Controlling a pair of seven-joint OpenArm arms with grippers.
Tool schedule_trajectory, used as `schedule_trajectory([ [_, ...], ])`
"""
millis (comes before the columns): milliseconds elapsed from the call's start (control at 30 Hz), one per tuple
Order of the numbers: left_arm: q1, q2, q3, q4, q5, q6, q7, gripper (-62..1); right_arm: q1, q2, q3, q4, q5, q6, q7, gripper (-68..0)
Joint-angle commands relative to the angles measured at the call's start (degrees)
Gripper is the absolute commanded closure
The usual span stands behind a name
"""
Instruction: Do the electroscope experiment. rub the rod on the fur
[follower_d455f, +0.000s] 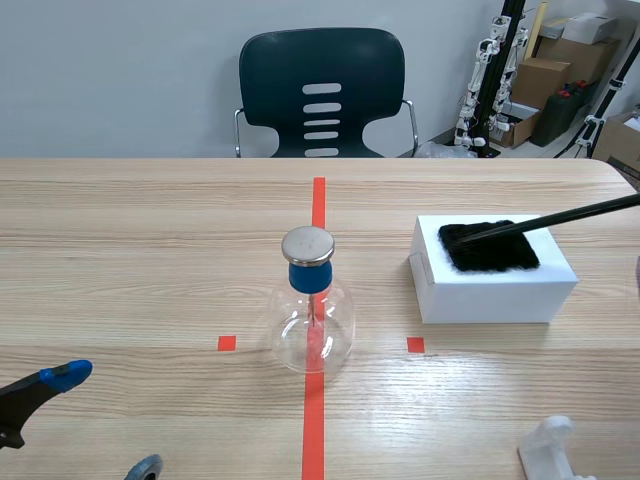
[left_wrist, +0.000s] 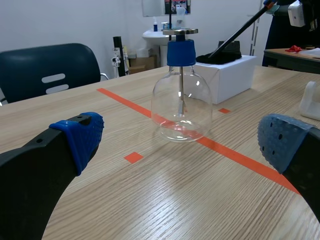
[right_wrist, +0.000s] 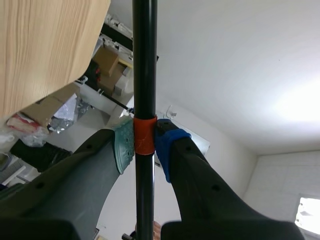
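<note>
A black rod (follower_d455f: 560, 218) slants in from the right edge of the scene view, its tip lying on the black fur (follower_d455f: 488, 246) on top of a white box (follower_d455f: 492, 285). My right gripper (right_wrist: 144, 141) is shut on the rod (right_wrist: 144, 65) at its orange band; the gripper itself is outside the scene view. The electroscope (follower_d455f: 311, 305), a clear glass flask with a blue stopper and a metal disc, stands on the red centre tape. My left gripper (left_wrist: 182, 145) is open low at the near left, a little short of the electroscope (left_wrist: 181, 97), holding nothing.
A white holder (follower_d455f: 553, 452) stands at the near right edge of the table. A dark chair (follower_d455f: 322, 95) sits behind the far edge. Boxes and gear are stacked at the back right. Bare wood lies between the flask and my left gripper.
</note>
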Motion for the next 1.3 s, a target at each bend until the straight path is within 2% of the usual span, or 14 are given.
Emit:
schedule_trajectory([
  [0,-0.2,-0.4,-0.3,0.8,-0.3,0.0,-1.0,-62.3,0.9,2.3,0.3,-0.7,0.5,0.4,-1.4,-1.3],
  [233,-0.2,-0.4,-0.3,0.8,-0.3,0.0,-1.0,-62.3,1.0,6.8,0.3,-5.1,4.7,0.3,-0.9,-1.3],
  [367,-0.2,-0.4,-0.3,0.8,-0.3,0.0,-1.0,-62.3,1.0,7.3,0.3,-5.7,5.1,0.3,-0.9,-1.3],
  [633,-0.2,-0.4,-0.3,0.8,-0.3,0.0,-1.0,-62.3,2.0,0.7,-0.5,-1.8,-1.7,0.4,-1.6,-1.3],
  [767,-0.2,-0.4,-0.3,0.8,-0.4,0.0,-1.0,-62.3,2.9,-0.4,-2.4,-1.4,-2.6,0.4,-3.2,-1.3],
  [833,-0.2,-0.3,-0.3,0.8,-0.3,0.0,-1.1,-62.3,2.9,0.2,-2.3,-1.7,-1.7,0.4,-3.6,-1.3],
  [1067,-0.2,-0.4,-0.3,0.8,-0.3,0.0,-1.0,-62.3,2.9,5.9,-2.3,-6.3,4.5,0.4,-3.6,-1.3],
  [1167,-0.2,-0.4,-0.3,0.8,-0.3,0.0,-1.0,-62.3,2.9,6.4,-2.3,-7.6,4.7,0.3,-3.1,-1.3],
  [1267,-0.2,-0.4,-0.3,0.8,-0.3,0.0,-1.0,-62.3,2.9,5.4,-2.4,-7.2,4.0,0.3,-2.3,-1.3],
])
